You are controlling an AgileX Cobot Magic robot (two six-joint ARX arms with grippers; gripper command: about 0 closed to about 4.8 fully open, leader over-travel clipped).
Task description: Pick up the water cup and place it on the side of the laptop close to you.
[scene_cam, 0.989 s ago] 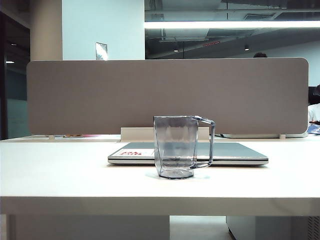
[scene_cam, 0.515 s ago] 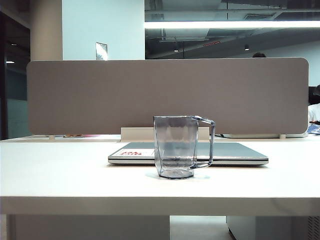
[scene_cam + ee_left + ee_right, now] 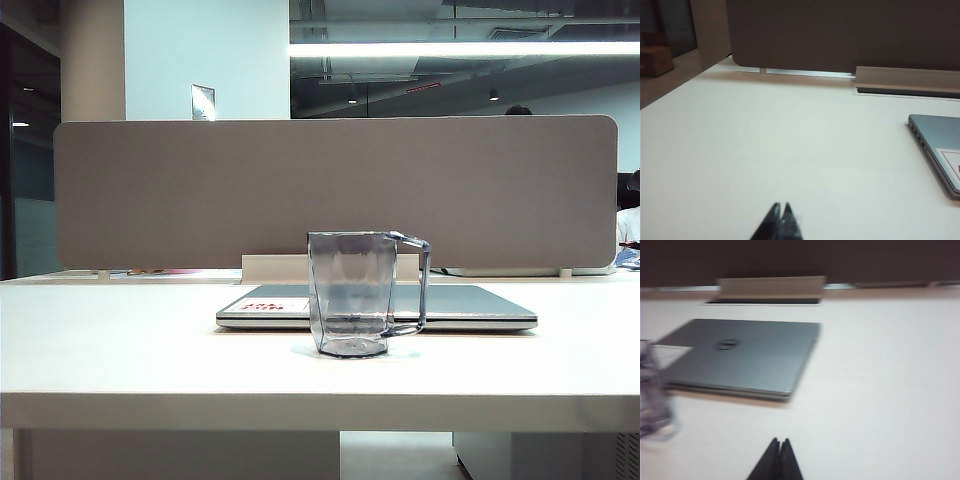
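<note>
At the far left the left gripper (image 3: 781, 212) hangs low over bare white surface (image 3: 120, 340), its fingers pressed together with nothing between them. From there only the laptop's sticker corner shows at the frame edge; the cup is out of that view altogether, so it lies well off toward the middle.

In the middle of the exterior view the cup (image 3: 350, 295) stands upright on the surface, directly on the near side of the closed laptop (image 3: 470, 305), just beside its front edge and apart from the lid. Its thin handle (image 3: 422, 285) sticks out toward the right, so the cup's wider span runs left to right across the scene, parallel to the laptop's front edge.

On the right, the right gripper (image 3: 779, 455) also has its fingers closed tight and empty, hovering above the surface on the near side of the laptop's right corner. Here the cup (image 3: 652, 390) is a blue smear at the frame edge, off toward the laptop's sticker end. By my reading the right arm is the nearer one, and the handle faces its side.

Neither arm appears in the exterior view. The right wrist picture is blurred, so the cup's facets and handle cannot be made out there, and it is cut off by the frame.
</note>
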